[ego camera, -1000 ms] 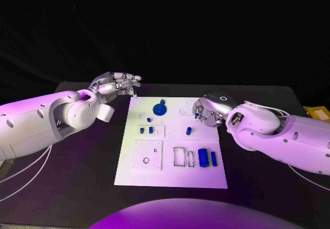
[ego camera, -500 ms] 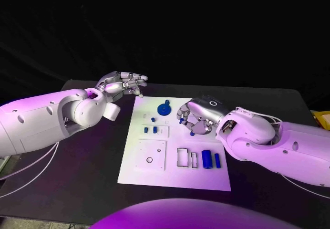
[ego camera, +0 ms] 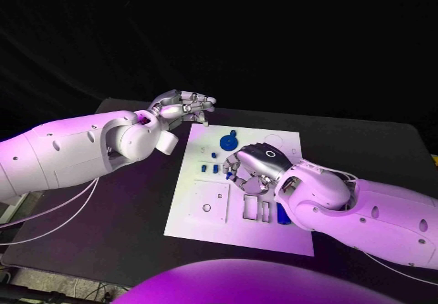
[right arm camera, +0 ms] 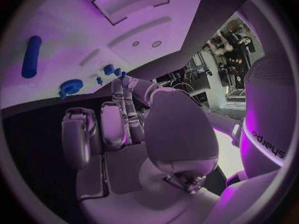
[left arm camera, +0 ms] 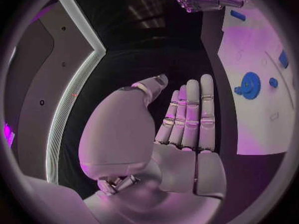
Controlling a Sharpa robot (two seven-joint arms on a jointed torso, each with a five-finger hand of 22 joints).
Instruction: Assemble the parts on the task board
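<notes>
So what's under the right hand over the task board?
The right hand hovers over the task board's middle. Small blue parts show beside it, a blue cylinder behind its wrist. Anything directly beneath is covered.

The left robot hand (ego camera: 183, 104) is raised at the end of its bent white arm, its fingers straight, held together and holding nothing. The right robot hand (ego camera: 248, 168) reaches in palm down, its fingers curled inward, with a small blue part in its grasp.
</notes>
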